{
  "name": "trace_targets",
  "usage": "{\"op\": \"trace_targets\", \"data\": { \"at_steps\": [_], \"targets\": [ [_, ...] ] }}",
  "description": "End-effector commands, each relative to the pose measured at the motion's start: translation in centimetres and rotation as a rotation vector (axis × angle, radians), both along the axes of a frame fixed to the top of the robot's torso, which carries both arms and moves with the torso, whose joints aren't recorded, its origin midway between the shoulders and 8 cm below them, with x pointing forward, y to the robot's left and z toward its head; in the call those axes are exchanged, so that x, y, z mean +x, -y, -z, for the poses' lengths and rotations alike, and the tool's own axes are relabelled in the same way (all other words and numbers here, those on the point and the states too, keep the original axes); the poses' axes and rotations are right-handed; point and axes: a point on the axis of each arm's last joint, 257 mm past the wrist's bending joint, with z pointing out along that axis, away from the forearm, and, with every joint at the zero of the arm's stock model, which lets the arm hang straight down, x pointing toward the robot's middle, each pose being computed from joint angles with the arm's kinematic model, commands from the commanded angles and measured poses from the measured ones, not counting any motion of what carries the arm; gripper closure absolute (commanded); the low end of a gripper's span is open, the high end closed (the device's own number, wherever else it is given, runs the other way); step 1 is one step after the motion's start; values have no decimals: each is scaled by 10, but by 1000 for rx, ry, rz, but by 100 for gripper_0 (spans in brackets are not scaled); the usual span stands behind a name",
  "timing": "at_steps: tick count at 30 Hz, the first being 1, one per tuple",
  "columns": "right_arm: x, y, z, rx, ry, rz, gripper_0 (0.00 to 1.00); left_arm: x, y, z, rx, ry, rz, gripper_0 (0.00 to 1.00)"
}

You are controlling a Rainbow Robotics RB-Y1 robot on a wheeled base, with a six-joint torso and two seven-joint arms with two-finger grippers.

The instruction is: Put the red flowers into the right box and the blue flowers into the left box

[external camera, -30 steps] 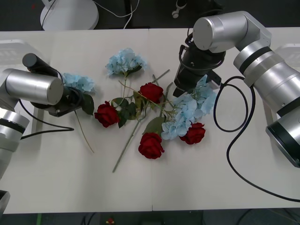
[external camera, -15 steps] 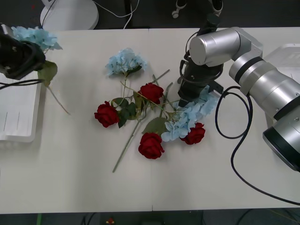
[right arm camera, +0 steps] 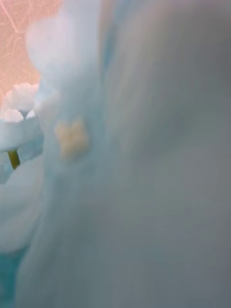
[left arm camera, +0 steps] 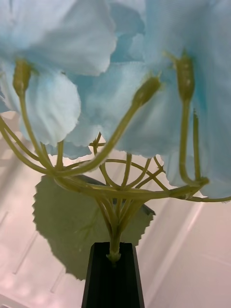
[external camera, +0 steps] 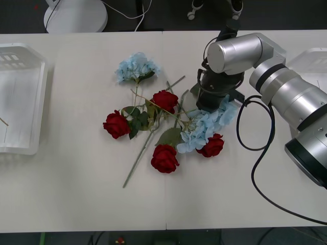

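Glossy white plastic left box [external camera: 20,102]

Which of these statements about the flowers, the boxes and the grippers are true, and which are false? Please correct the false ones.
1. Four red flowers lie on the table. True.
2. The left gripper is shut on a red rose. False: it pinches the stem of a blue flower.
3. The left box holds red roses. False: no rose lies in it.
4. The right gripper is down at the blue cluster in the pile. True.
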Motion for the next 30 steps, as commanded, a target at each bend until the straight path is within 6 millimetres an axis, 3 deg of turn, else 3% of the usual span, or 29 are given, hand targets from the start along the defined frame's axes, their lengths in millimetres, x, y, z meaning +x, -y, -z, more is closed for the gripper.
{"op": "trace_targets", "data": {
  "at_steps": [1,6,13,20,24,25,26,30],
  "targets": [
    [11,-25,-23,-4,54,-90,98,-6,-61,-44,167,50,0,100],
    [13,-23,-24,-6,57,-92,100,-11,-89,-21,191,39,-49,100],
    [19,-11,-33,-17,76,-124,100,-13,-104,6,234,27,-70,100],
    [25,33,-54,-122,101,-338,100,-16,-99,20,191,32,-62,98],
    [27,60,-69,-230,134,-591,100,-14,-92,20,169,38,-48,67],
    [27,60,-69,-230,134,-591,100,-14,-92,20,169,38,-48,67],
    [29,74,-77,-284,151,-701,100,-13,-87,18,155,35,-33,54],
    [36,89,-92,-360,191,-851,100,-15,-73,11,136,14,1,44]
  ]
}}
